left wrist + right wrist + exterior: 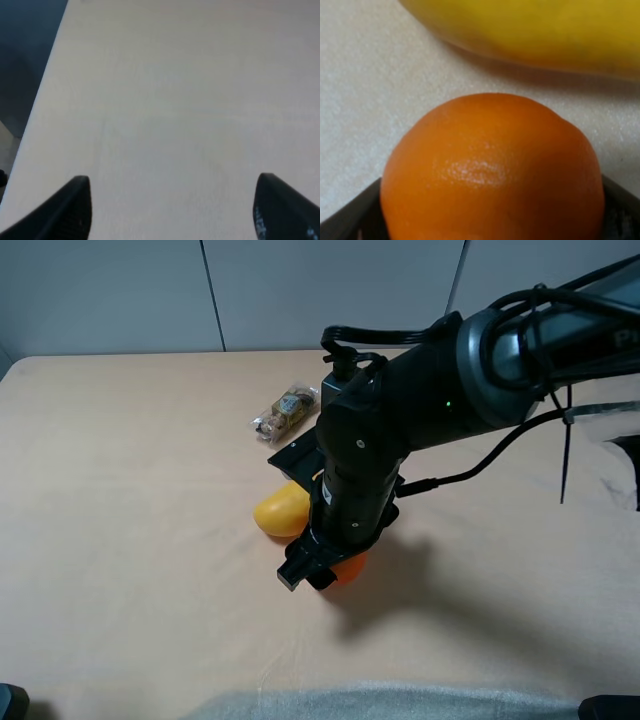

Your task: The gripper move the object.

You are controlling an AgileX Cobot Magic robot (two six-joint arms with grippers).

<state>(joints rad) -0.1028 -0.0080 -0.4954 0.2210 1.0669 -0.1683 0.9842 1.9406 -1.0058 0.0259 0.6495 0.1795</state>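
The round orange fruit sits low over the tan table, mostly hidden under my right arm. My right gripper reaches across the middle and is shut on the fruit. In the right wrist view the fruit fills the space between the black fingers, which press on both its sides. I cannot tell whether it rests on the table or is just off it. My left gripper is open and empty over bare table, with its tips far apart.
An oblong yellow fruit lies just left of and behind the orange one, close to it in the right wrist view. A clear snack packet lies farther back. The table's left edge shows in the left wrist view.
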